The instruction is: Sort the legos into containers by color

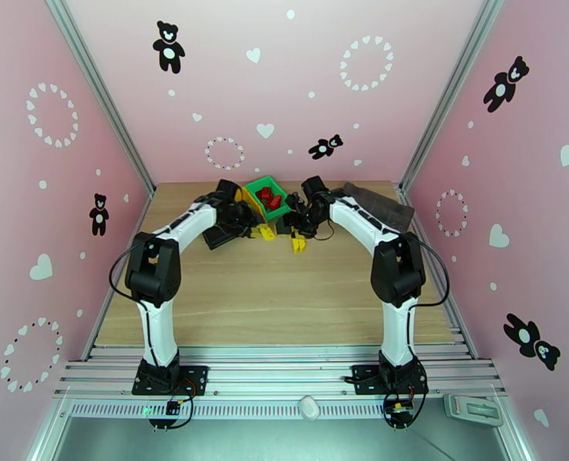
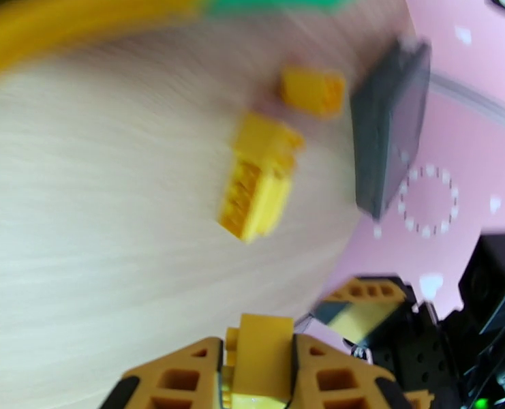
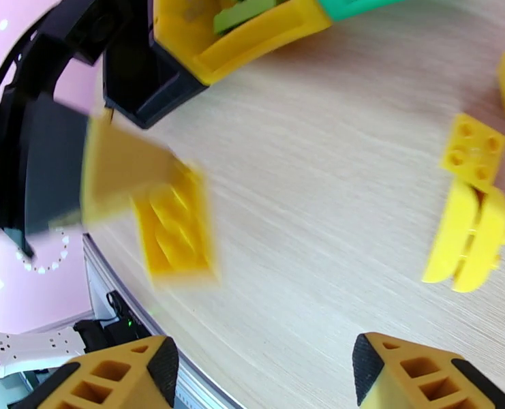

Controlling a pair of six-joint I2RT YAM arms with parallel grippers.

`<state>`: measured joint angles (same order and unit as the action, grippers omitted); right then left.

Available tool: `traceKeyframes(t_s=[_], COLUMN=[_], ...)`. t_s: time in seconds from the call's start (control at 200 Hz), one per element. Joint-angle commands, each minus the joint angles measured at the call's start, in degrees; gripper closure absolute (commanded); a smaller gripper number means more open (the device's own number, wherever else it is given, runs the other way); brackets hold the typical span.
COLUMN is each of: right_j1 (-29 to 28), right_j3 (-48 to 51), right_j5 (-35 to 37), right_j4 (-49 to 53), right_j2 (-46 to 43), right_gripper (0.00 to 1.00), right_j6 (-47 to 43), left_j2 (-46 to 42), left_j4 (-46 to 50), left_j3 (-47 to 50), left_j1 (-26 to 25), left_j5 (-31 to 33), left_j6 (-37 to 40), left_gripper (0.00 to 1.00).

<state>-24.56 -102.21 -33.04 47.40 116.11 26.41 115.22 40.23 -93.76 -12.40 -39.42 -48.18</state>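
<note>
We read progress from the table (image 1: 284,301) downward. The dark grey tray (image 1: 376,205) sits at the far right and is not part of the sort.

The containers (image 1: 278,188) stand at the far centre:
- The green bin (image 3: 361,3) holds red bricks (image 1: 269,198).
- The yellow bin (image 3: 266,35) holds light green bricks (image 3: 242,13).
- We cannot see inside the black bin (image 3: 150,97).

We judge red and green largely done and yellow pending.

The right gripper (image 3: 262,376) hovers low over the table, jaws wide and empty. The left gripper (image 2: 257,350) is clamped on one yellow brick (image 2: 266,335), near the bins. Several loose yellow bricks (image 3: 473,148) lie on the table just in front of the containers.
</note>
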Motion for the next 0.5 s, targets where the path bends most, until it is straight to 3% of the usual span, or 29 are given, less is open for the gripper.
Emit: traceKeyframes(t_s=[0.0,0.195,0.415,0.496], right_j1=[0.44,0.56,0.56,0.56], right_j3=[-1.29,-2.48,-2.68,-3.03], right_j5=[4.91,11.65,13.38,14.67], right_j4=[3.2,7.85,8.25,9.24], right_j2=[-2.28,0.57,1.48,1.74], right_gripper=[0.27,0.28,0.27,0.26], right_j6=[0.72,2.09,3.19,3.44], left_j2=[-3.84,-2.01,5.8,7.91], left_j4=[6.35,12.09,17.31,18.9], left_j3=[-1.81,-9.05,-21.93,-26.2], left_j1=[5.22,10.91,11.52,11.51], left_j5=[5.92,16.38,26.99,29.99], left_j6=[4.97,9.69,12.84,13.24], left_gripper=[0.86,0.84,0.83,0.76])
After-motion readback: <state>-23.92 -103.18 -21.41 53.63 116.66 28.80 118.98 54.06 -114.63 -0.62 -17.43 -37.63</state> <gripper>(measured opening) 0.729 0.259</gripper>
